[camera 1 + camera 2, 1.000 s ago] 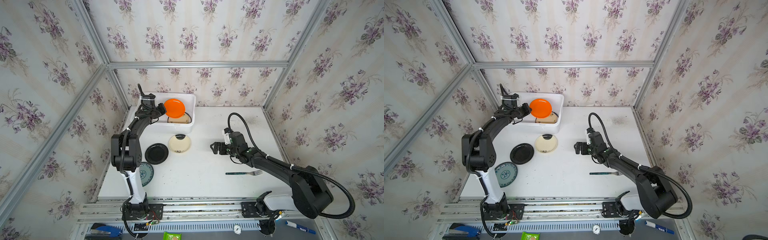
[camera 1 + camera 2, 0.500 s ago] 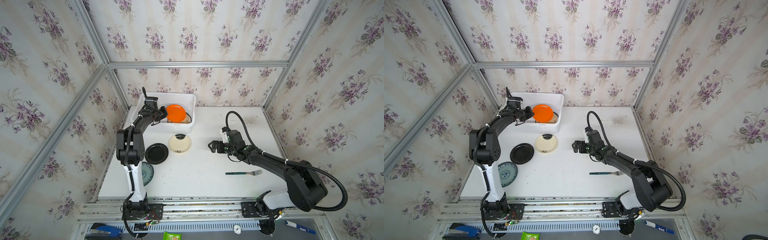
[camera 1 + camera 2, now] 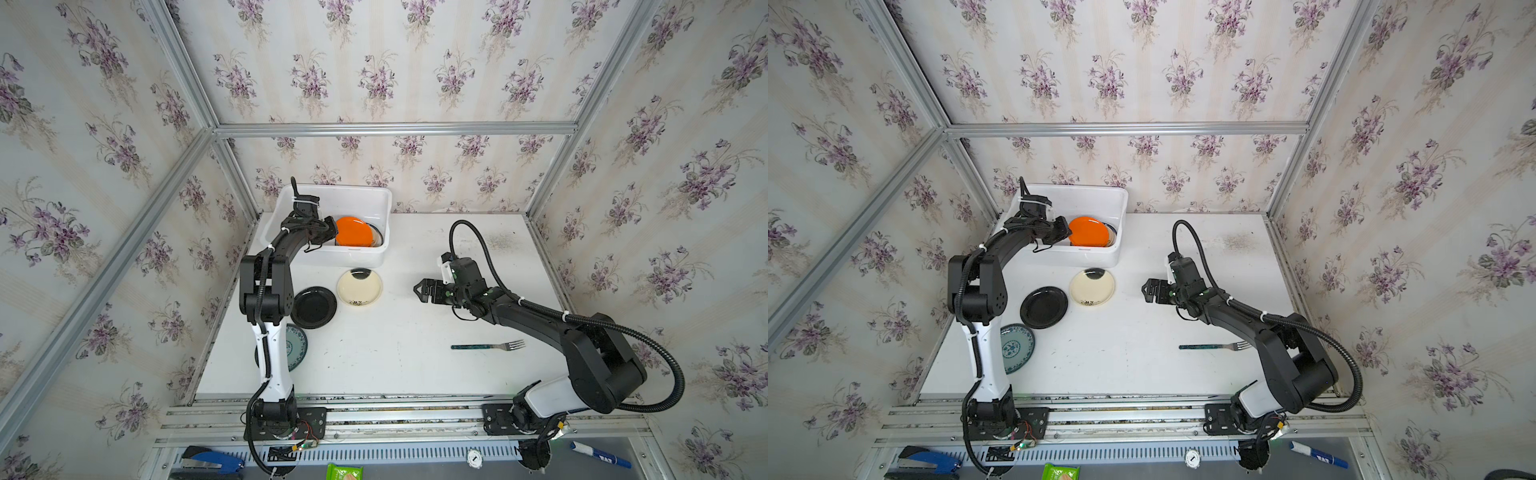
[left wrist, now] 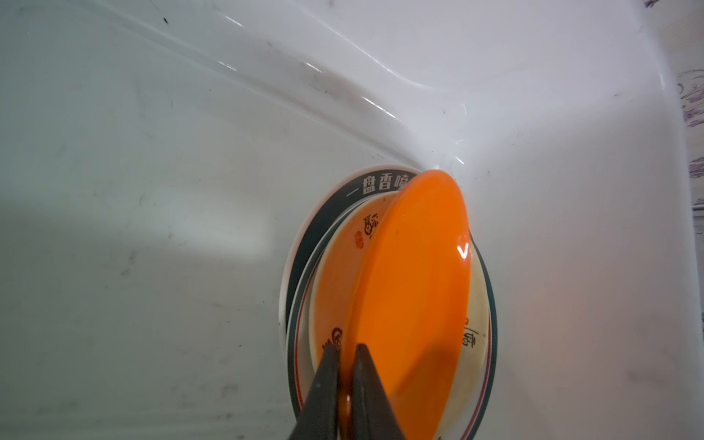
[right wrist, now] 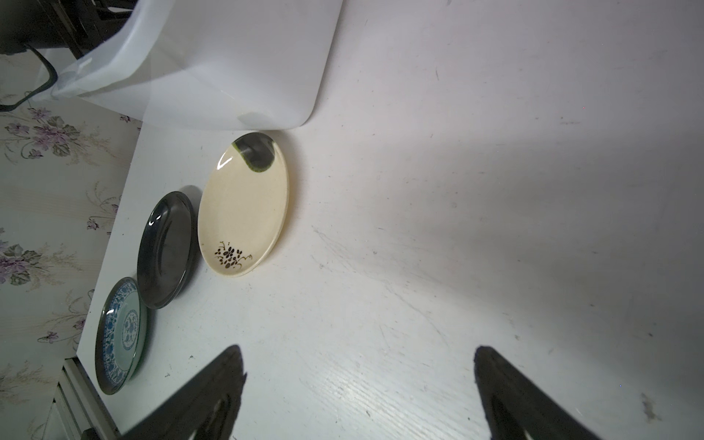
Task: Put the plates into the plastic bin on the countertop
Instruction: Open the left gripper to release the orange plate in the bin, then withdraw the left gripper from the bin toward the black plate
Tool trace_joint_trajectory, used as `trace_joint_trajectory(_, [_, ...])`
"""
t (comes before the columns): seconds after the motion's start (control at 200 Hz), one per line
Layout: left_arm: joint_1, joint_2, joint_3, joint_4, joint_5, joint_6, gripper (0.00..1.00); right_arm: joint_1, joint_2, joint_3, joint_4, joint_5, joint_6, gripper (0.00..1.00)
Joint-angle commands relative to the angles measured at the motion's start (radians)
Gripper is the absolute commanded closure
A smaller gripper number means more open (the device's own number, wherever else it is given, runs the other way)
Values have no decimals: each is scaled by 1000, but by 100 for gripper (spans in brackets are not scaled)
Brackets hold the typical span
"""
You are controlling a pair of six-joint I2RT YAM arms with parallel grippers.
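Observation:
In the left wrist view my left gripper (image 4: pixel 346 346) is shut on the rim of an orange plate (image 4: pixel 415 297). The plate tilts over a cream plate and a dark-ringed white plate (image 4: pixel 327 213) stacked in a corner of the plastic bin (image 4: pixel 152 190). Both top views show this at the bin's right end (image 3: pixel 336 188) (image 3: pixel 1075 188). On the countertop (image 3: pixel 395 353), in front of the bin, lie a cream plate (image 3: pixel 359 287), a black plate (image 3: pixel 313 307) and a teal plate (image 3: pixel 297 345), the last partly hidden by the left arm. My right gripper (image 3: pixel 419 289) (image 5: pixel 358 365) hangs open and empty right of the cream plate (image 5: pixel 244 213).
A dark-handled fork (image 3: pixel 486 345) lies on the countertop near the right arm's base. The bin stands against the back wall at the left. Aluminium framing and papered walls close in the back and both sides. The left arm's elbow stands over the table's left edge.
The orange plate has come down from above the bin onto the stack inside it. My right gripper has shifted a little left toward the cream plate, still open.

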Motion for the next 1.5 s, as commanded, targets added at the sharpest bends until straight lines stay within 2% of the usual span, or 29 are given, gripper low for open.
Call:
trace_joint_trajectory(0.0, [2, 6, 13, -10, 28, 33, 81, -1, -4, 3, 52, 11, 18, 3])
trace_joint_trajectory(0.155, [1, 1, 21, -12, 39, 55, 73, -1, 12, 21, 49, 6, 25, 4])
trace_joint_trajectory(0.235, [2, -14, 20, -12, 39, 69, 64, -1, 12, 21, 51, 3, 31, 4])
trace_joint_trajectory(0.415, [4, -75, -8, -11, 3, 89, 21, -1, -17, 5, 52, 6, 39, 4])
trace_joint_trajectory(0.545, [4, -131, -49, -12, -18, 106, 11, -3, -65, -35, 86, 14, 61, 3])
trace_joint_trajectory(0.58, [4, -153, -66, -11, -26, 108, 1, -3, -79, -47, 96, 15, 61, 2])
trace_joint_trajectory(0.75, [4, -279, -151, -5, -14, 98, 0, -3, -142, -80, 101, 25, 49, 2])
trace_joint_trajectory(1.03, [4, -545, -378, 67, -36, 46, 0, -6, -239, -137, 111, 13, 48, 1])
trace_joint_trajectory(1.224, [-1, -808, -641, 158, -25, -31, 0, -9, -310, -202, 119, -18, 94, 1])
trace_joint_trajectory(1.494, [-1, -1251, -1055, 204, -174, -110, 0, -10, -449, -252, 52, -10, 82, 1])
